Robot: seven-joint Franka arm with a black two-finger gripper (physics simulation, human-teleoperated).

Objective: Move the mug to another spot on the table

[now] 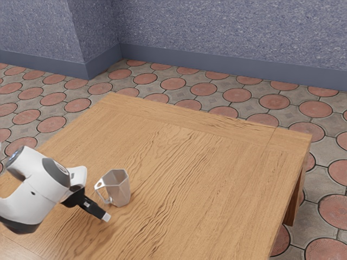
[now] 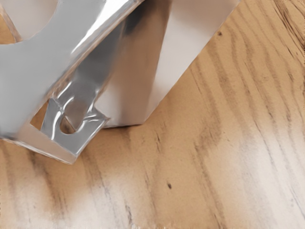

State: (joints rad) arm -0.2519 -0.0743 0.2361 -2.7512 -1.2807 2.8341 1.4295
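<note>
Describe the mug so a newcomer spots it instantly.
Start at the large wooden table on the tiled floor. Near the exterior view's left, beside the black gripper, stands a pale grey mug. Its faceted angular walls and squared handle set it apart.

Speckled blue-grey walls (image 1: 227, 24) and a darker baseboard (image 1: 217, 62) are seen. The floor (image 1: 54, 99) is tiled with reddish circles. A wooden tabletop (image 1: 211, 162) is shown.
</note>
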